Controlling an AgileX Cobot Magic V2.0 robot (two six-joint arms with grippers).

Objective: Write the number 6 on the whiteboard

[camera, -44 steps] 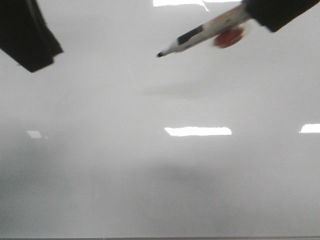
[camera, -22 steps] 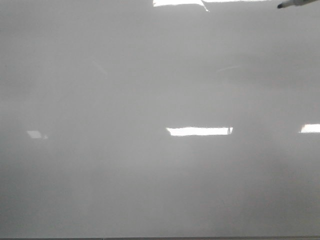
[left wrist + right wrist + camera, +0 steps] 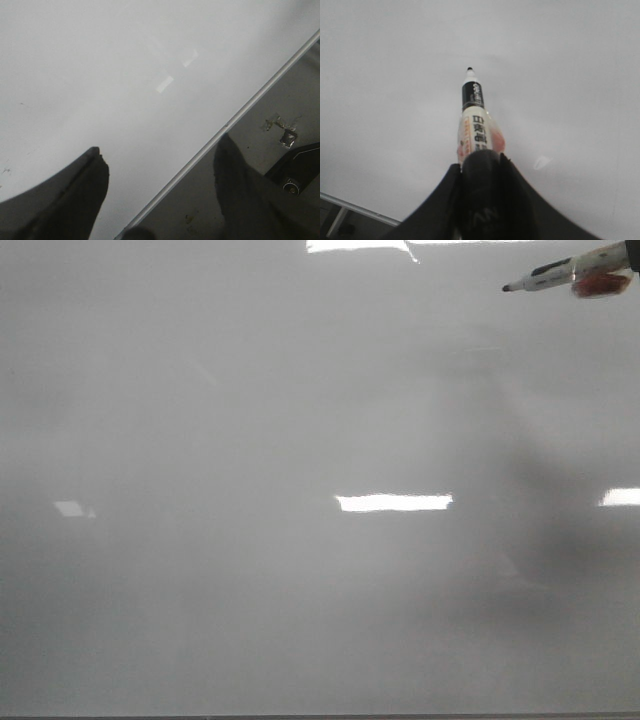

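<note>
The whiteboard (image 3: 300, 440) fills the front view, glossy grey-white with bright light bars. The number 6 is not written yet; I see no black line on the board. A white marker (image 3: 568, 270) with a black tip and a red patch pokes in at the top right, tip pointing left, above the board. In the right wrist view my right gripper (image 3: 480, 161) is shut on the marker (image 3: 474, 117), tip off the whiteboard (image 3: 395, 75). My left gripper (image 3: 160, 150) stands open and holds nothing, straddling the whiteboard's (image 3: 100, 60) metal edge (image 3: 240, 112).
Beyond the board's edge lies a dark grey tabletop (image 3: 280, 90) with a scrap of crumpled tape (image 3: 287, 137) and a black device (image 3: 300, 172). The board's near edge (image 3: 320, 716) runs along the bottom of the front view.
The left gripper has left the front view. The marker swung from upper middle out to the top right corner, then came back in a little.
</note>
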